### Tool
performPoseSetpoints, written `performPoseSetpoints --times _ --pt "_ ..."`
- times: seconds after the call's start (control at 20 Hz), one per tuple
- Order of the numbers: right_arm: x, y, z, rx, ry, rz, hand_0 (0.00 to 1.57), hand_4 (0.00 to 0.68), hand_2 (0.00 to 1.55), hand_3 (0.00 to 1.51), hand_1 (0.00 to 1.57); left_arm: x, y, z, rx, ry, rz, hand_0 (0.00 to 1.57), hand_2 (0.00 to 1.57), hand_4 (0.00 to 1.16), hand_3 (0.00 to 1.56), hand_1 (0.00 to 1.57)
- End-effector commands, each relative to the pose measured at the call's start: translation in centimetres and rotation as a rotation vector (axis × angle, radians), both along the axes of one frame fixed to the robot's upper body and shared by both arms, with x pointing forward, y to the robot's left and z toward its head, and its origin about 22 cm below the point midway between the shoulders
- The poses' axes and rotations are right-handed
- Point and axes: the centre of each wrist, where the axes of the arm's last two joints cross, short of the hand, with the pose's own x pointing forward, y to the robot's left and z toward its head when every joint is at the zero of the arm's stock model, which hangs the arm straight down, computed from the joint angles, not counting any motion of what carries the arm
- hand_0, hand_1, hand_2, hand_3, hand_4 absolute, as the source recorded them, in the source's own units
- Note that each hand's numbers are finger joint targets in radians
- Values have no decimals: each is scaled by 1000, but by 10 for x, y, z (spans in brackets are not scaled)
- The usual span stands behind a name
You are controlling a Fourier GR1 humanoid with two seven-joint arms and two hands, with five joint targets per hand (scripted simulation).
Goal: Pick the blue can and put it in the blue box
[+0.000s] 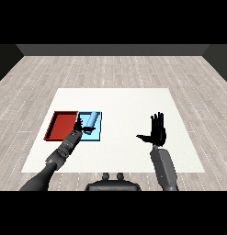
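From the head view you look down across a white table (133,151) standing on a pale plank floor (115,69). At your left, two trays lie side by side and touching: the red tray (62,125) on the outside and the light blue tray (98,133) next to it, toward the table's middle. The blue can (91,120) lies on its side inside the blue tray, tilted so that its far end points up and to the right. Your left forearm (55,158) reaches in from the lower left corner, and the left hand (79,124) sits at the blue tray's near left edge, right against the can's lower end. Its fingers are dark and bunched over that end, and you cannot tell from here whether they curl round the can or have let go of it. Your right forearm (163,167) rises from the lower right, well apart from both trays. The right hand (157,132) is held above the bare table, fingers straight and pointing up, thumb stretched out to the left, grasping nothing.
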Motion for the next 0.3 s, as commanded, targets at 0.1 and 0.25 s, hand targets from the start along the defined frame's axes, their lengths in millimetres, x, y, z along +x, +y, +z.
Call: performPoseSetpoints --times 0.1,0.25 --pt "5 9 4 7 13 15 0 0 0 0 0 -7 5 -5 -65 -256 9 0 0 0 0 0" --pt "10 22 13 -55 -25 61 0 0 0 0 0 16 -13 23 -84 -386 -41 0 0 0 0 0"
